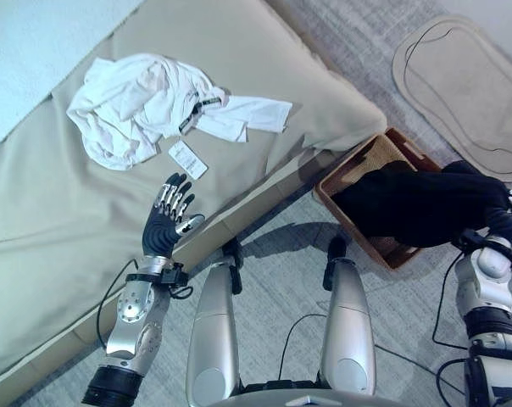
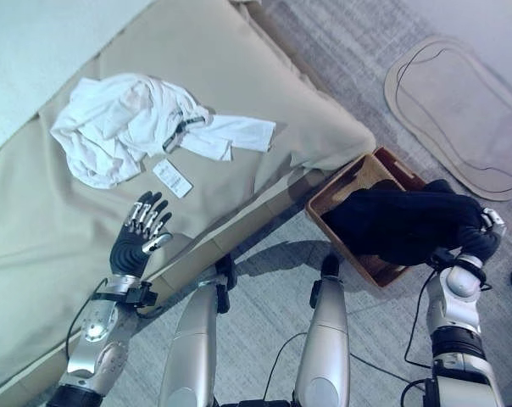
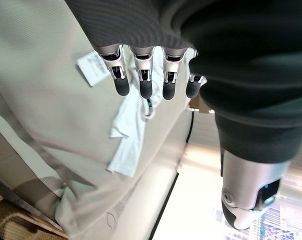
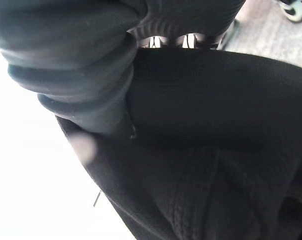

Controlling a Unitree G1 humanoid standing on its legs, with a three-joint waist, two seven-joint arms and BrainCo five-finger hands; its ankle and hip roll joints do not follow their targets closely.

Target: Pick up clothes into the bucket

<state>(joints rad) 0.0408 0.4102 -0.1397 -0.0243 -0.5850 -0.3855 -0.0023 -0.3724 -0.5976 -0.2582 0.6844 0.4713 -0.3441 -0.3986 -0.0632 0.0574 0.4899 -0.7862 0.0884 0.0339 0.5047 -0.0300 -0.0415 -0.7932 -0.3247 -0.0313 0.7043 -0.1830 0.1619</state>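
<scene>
A crumpled white garment with a paper tag lies on the beige bed. My left hand hovers open over the bed's edge, just short of the tag, with its fingers straight and the white cloth beyond them. On the floor by the bed's corner stands a brown woven basket. A black garment stretches from inside the basket to my right hand, which is raised to the basket's right. That hand's fingers curl into the black cloth.
A pale oval rug lies on the grey floor beyond the basket. The bed fills the left side, with a lighter sheet at the far left.
</scene>
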